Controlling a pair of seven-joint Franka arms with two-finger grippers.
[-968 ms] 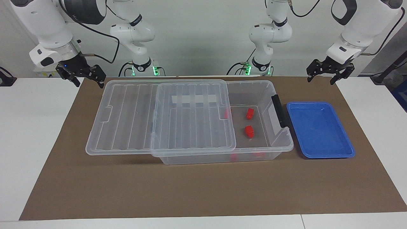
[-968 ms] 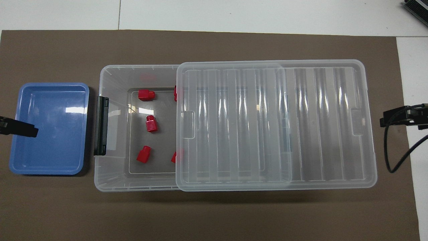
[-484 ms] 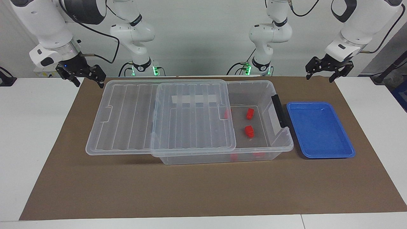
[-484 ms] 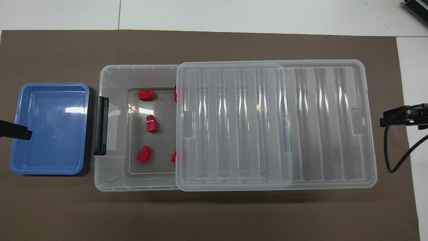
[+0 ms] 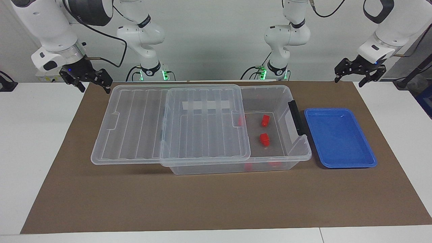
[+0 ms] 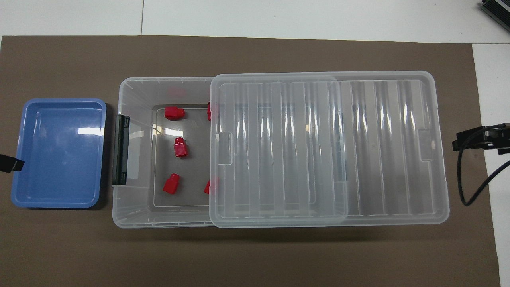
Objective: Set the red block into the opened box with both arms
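Note:
The clear box (image 5: 298, 157) (image 6: 135, 207) stands mid-table with its ribbed lid (image 5: 168, 125) (image 6: 330, 147) slid toward the right arm's end, so the end by the black handle (image 5: 296, 116) is uncovered. Several red blocks lie on its floor: one red block (image 5: 265, 120) (image 6: 180, 147) in the middle, another (image 5: 264, 139) (image 6: 174, 113) farther from the robots, a third (image 6: 171, 183) nearer, and two half under the lid's edge. My left gripper (image 5: 350, 81) (image 6: 10, 164) hangs open and empty over the mat's corner beside the blue tray. My right gripper (image 5: 94, 88) (image 6: 466, 144) waits open over the mat's edge by the lid.
An empty shallow blue tray (image 5: 341, 138) (image 6: 59, 151) lies beside the box's handle end, toward the left arm's end. A brown mat (image 5: 216, 199) covers the table. The right arm's black cable (image 6: 464, 179) dangles over the mat's edge.
The left gripper has drawn back from over the blue tray toward its own end of the table and risen slightly. The right arm, box, lid and blocks have not moved.

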